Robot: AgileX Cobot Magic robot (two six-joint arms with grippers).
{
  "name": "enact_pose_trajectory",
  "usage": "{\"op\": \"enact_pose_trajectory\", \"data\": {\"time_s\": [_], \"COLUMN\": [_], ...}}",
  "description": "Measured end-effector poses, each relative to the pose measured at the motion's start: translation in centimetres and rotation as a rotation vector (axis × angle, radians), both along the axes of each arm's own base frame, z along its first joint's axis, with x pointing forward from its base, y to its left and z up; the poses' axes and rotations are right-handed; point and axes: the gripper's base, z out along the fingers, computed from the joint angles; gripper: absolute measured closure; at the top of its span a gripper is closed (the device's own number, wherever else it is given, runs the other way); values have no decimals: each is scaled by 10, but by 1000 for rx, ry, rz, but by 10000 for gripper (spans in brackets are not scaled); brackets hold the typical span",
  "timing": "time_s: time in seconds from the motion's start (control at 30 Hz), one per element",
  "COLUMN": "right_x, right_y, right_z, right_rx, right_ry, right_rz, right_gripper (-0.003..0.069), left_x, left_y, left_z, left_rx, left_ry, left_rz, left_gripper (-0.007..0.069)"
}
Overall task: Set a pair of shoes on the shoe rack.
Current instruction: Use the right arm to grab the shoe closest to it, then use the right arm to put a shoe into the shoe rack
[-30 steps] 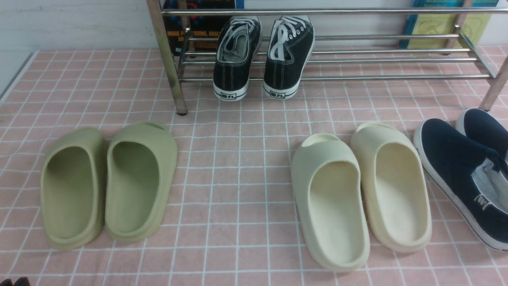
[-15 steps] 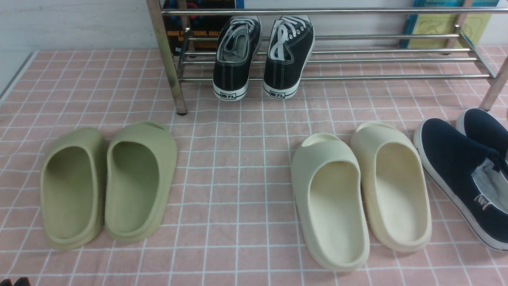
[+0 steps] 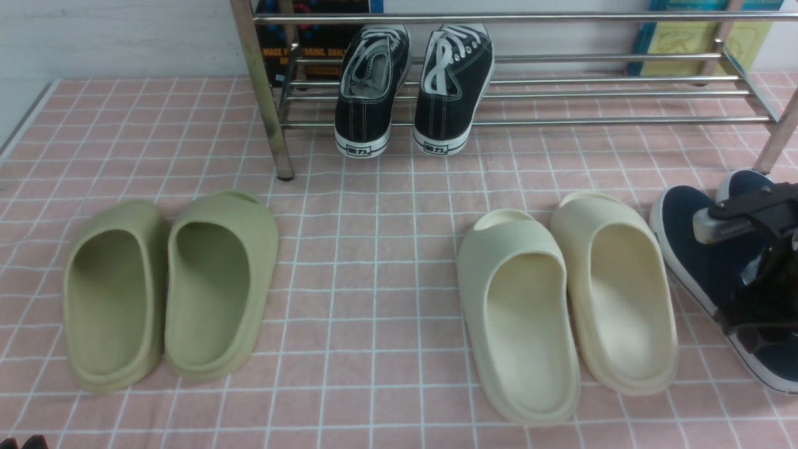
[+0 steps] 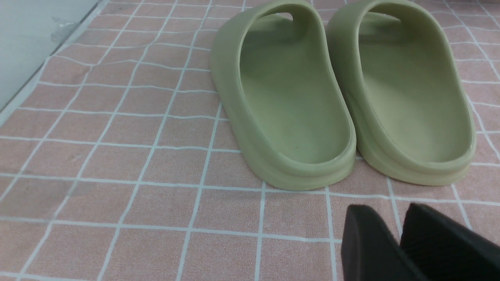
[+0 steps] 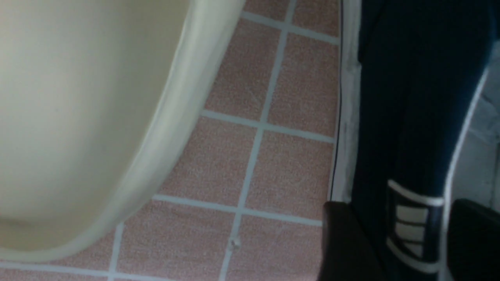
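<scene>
- Plainly, the white-soled navy-blue canvas slip-on sneakers [image 3: 686, 237] are set on pink cloth [image 3: 374, 249] before the steel-bar shoe rack [image 3: 561, 120].
- One tagged side is straddled by the right gripper [image 5: 398, 207], jaws apart, seemingly unclamped.

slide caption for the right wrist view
Right gripper straddling the side wall of a navy slip-on, cream slide alongside

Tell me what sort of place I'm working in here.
Probably a staged entryway mock-up, not a real hallway: a steel shoe rack holding black lace-up sneakers stands on a pink checked cloth, foam slides lined up in front, and books propped behind the rack.
</scene>
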Motion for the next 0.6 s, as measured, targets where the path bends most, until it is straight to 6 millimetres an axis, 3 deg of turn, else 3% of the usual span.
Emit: {"op": "enact_pose_trajectory", "data": {"time_s": [0.1,0.13,0.23,0.33,0.47,0.6], "right_x": [1,1,1,-1,-5,-2], "right_y": [0,0,0,1,6,10], "right_z": [-1,-1,3,21,74,106], "right_rx": [0,-1,-2,7,69,107], "right_ry": [0,2,2,8,-50,-118], "right_rz": [5,8,11,-1,-10,16], "right_gripper": [600,624,631,630,630,630], "left_x": [0,0,0,0,0,0], "left_y": [0,0,0,0,0,0], "left_z": [0,0,0,0,0,0], "left_rx": [0,0,0,0,0,0], "left_ry": [0,0,1,1,1,1], "left_rz": [0,0,0,0,0,0], "left_gripper": [444,444,443,440,434,431]}}
